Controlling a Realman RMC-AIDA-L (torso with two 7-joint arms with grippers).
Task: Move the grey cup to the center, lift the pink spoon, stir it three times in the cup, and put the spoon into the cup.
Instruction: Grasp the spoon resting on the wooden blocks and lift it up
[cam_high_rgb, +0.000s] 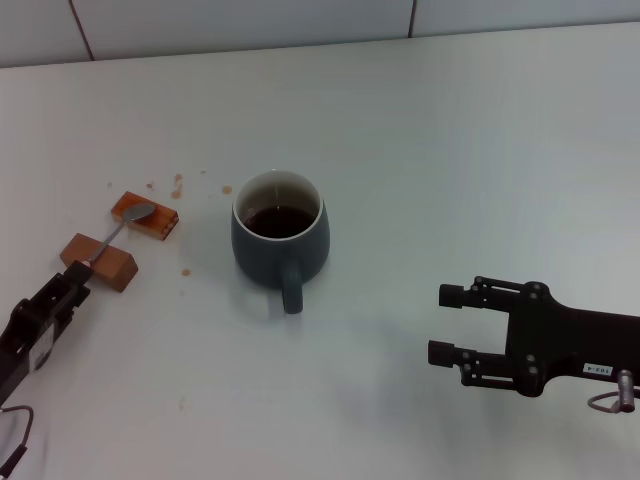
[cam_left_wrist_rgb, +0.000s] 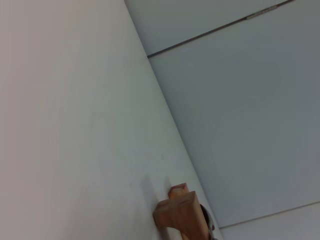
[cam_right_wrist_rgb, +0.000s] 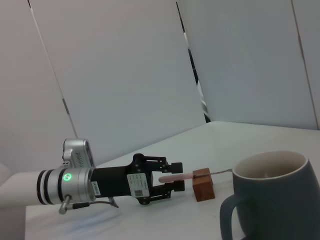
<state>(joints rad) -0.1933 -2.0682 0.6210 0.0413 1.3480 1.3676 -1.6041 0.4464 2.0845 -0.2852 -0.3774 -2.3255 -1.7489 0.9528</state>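
Grippers sit nearest the robot, one on each side of the white worktop (cam_high_rgb: 420, 130). The right gripper (cam_high_rgb: 447, 324) hovers low over bare worktop, well apart from everything, its jaws apart and holding nothing — idle, by the look of it. The left gripper (cam_high_rgb: 78, 283) has its jaws at the pale pink handle of the pink spoon (cam_high_rgb: 128, 221); the right wrist view shows a finger above and a finger below the handle (cam_right_wrist_rgb: 174, 177), but whether they are clamped on it or only bracketing it I cannot tell.

Farther out, the spoon lies bridged across two brown blocks: its handle over the nearer block (cam_high_rgb: 98, 261), its silver bowl resting on the farther block (cam_high_rgb: 146, 216). It is not yet lifted.

The grey cup (cam_high_rgb: 279, 237) stands upright about mid-worktop, handle turned toward the robot, dark liquid inside, a few brown spots on the surface beside it. I judge the cup move done — what remains is securing and lifting the spoon, the three stirs, and leaving the spoon in the cup.
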